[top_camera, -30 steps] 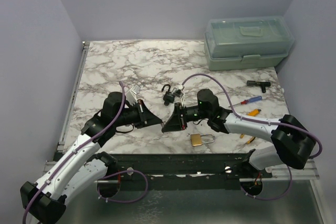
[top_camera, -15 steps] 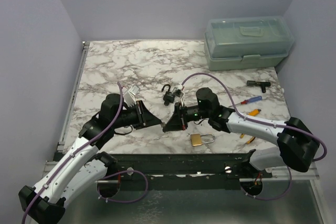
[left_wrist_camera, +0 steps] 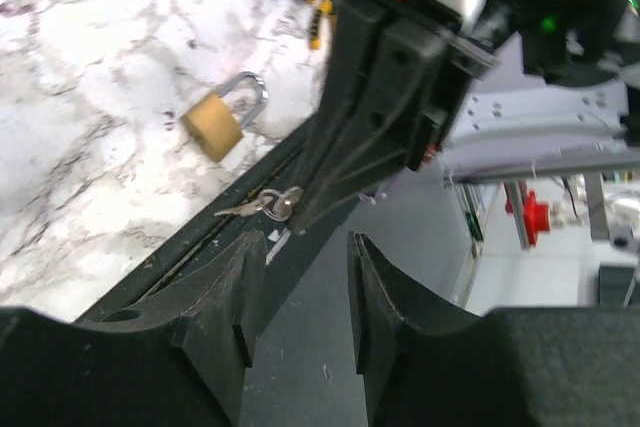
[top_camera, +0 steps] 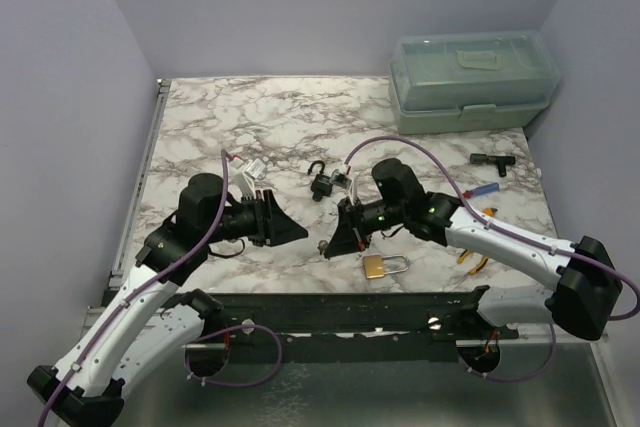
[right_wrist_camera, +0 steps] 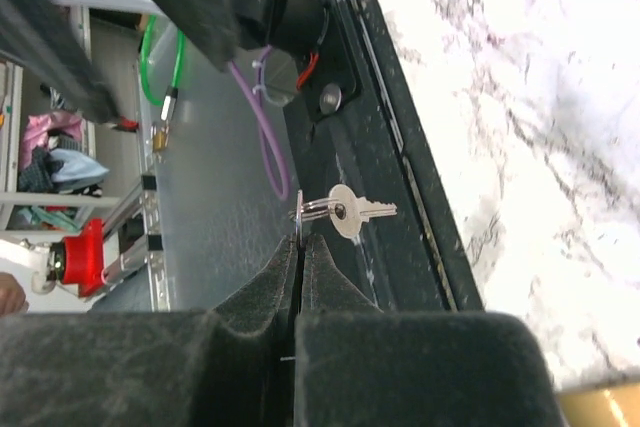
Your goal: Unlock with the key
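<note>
Right gripper point(right_wrist_camera: 300, 245) was clamped on one of two keys on a ring, above the table's front rail; left gripper point(left_wrist_camera: 305, 282) faced it, fingers apart, empty; brass padlock point(top_camera: 378, 266) lay on the marble table point(top_camera: 230, 117) nearby.

No writing, label, brand or number can be read on anything here.

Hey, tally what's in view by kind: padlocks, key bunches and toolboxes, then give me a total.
Padlocks: 2 (black padlock, brass padlock)
Key bunch: 1
Toolbox: 1
Total: 4
</note>
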Robot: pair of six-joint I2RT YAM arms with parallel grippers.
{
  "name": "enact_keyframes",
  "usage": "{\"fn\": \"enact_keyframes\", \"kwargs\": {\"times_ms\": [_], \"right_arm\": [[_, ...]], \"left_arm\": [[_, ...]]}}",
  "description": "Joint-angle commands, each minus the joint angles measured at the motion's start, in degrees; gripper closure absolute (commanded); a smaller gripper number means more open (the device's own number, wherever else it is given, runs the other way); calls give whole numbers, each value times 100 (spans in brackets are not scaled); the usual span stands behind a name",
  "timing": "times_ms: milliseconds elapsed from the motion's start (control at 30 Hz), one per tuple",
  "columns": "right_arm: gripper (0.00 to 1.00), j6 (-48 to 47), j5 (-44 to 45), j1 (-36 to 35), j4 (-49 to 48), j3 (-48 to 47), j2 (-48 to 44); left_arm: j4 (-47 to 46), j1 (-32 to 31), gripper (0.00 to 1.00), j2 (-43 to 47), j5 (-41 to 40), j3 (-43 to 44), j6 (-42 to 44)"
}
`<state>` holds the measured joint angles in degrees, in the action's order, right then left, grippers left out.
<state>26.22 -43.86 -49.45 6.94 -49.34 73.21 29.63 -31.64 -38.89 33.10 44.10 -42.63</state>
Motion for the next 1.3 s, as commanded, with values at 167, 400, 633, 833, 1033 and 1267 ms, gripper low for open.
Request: {"fn": "enact_keyframes", "kwargs": {"times_ms": [167, 400, 633, 833, 1033, 1267], "right_arm": [[100, 102, 89, -29, 2335, -505, -167], [100, 766, 333, -29, 2903, -575, -538], [100, 1216, 113, -29, 3259, -480, -911], [100, 1240, -435, -29, 2933, -251, -1407], [100, 1186, -651, -29, 2916, -89, -1661], [100, 1117, -738, -29, 2991, -55, -1691]], "left_arm": [[-978, -55, 53, -233, 1739, -177, 235], [-1985, -178, 38, -349, 1540, -793, -262], [-4035, -927, 40, -785, 1249, -1560, -1006], [-4822, -1718, 42, -1286, 1057, -1595, -950], [-5322, -2145, 45, -1509, 875, -1636, -975], [-5424, -2215, 48, -1595, 797, -1661, -958]]}}
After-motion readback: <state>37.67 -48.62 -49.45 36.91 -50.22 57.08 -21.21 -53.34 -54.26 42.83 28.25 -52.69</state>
